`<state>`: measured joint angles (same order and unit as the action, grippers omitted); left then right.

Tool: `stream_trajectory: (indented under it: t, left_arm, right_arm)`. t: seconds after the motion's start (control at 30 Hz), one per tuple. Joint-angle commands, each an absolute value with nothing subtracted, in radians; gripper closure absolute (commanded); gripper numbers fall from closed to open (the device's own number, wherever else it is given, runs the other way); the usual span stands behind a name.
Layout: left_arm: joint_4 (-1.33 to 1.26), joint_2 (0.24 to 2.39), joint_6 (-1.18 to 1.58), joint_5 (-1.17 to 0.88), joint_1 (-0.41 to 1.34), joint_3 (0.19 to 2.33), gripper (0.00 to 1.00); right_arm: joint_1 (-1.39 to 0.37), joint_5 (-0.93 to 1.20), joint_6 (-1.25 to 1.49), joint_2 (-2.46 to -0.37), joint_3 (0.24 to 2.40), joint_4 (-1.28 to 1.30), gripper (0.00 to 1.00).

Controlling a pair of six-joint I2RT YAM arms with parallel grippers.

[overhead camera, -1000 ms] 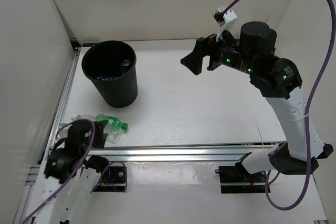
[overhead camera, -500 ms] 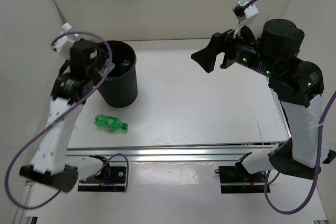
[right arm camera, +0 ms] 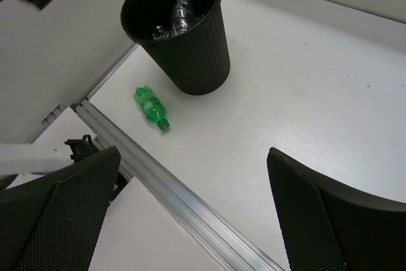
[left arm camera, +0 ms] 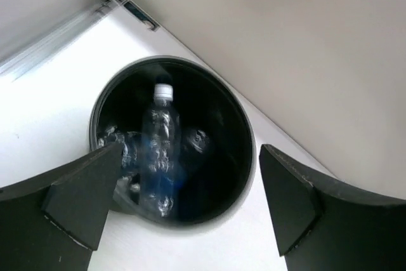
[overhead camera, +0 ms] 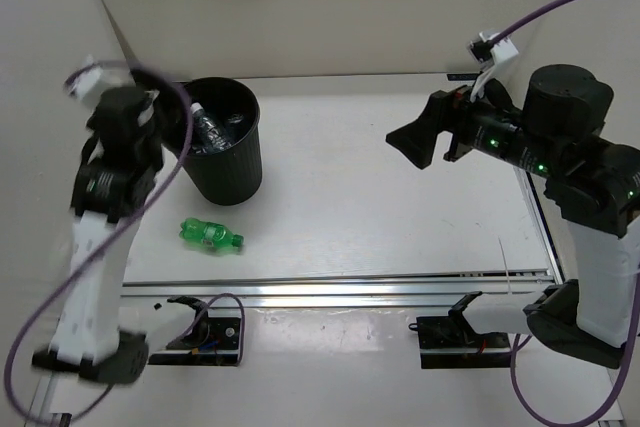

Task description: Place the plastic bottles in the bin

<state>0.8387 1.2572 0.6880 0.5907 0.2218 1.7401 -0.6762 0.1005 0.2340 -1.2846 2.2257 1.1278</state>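
The black bin (overhead camera: 236,173) stands at the table's far left. My left gripper (left arm camera: 184,211) hangs open above its mouth with nothing between the fingers. Below the gripper, a clear bottle with a white cap and blue label (left arm camera: 161,152) lies tilted inside the bin (left arm camera: 251,157), on top of other clear bottles (left arm camera: 198,140). The same bottle (right arm camera: 180,9) shows in the right wrist view. A green bottle (overhead camera: 210,234) lies on its side on the table in front of the bin. My right gripper (overhead camera: 418,143) is open and empty, high over the table's right half.
White walls close in the left side and the back. An aluminium rail (overhead camera: 340,287) runs along the near edge, with both arm bases in front of it. My left arm (overhead camera: 112,172) stands tall beside the bin.
My left arm rose from the near left corner with a clear bottle, moved over the bin and opened, and the bottle now lies in the bin. My right gripper drifted right.
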Motion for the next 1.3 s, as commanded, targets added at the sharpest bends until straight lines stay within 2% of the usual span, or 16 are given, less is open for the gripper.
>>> stream_trajectory:
  t: [0.0,0.03,0.07,0.17,0.3,0.7,1.0,1.27]
  left_arm:
    - [0.868,0.898,0.818,0.448,0.219,1.510,0.00]
    - [0.839,0.831,0.860,0.345,0.219,1.304,0.00]
    - [0.807,0.704,0.899,0.303,0.219,1.201,0.00]
    - [0.733,0.554,1.073,0.210,0.219,0.871,0.00]
    - [0.641,0.459,1.184,0.150,0.219,0.654,0.00]
    - [0.523,0.647,1.266,0.212,0.177,0.474,0.00]
    - [0.509,0.796,1.255,0.189,0.069,0.485,0.00]
    - [0.509,1.051,1.232,0.078,-0.024,0.544,0.00]
  right_arm:
    - [-0.675,0.078,0.259,-1.262,2.195,1.143,0.00]
    - [-0.675,0.089,0.273,-1.262,2.195,1.143,0.00]
    - [-0.675,0.089,0.273,-1.262,2.181,1.143,0.00]
    - [-0.675,0.110,0.273,-1.262,2.137,1.134,0.00]
    - [-0.675,0.138,0.273,-1.252,2.071,1.124,0.00]
    - [-0.675,0.155,0.250,-1.241,2.014,1.114,0.00]
    - [-0.675,0.120,0.259,-1.148,1.787,1.077,0.00]
    - [-0.666,0.120,0.259,-1.147,1.769,1.068,0.00]
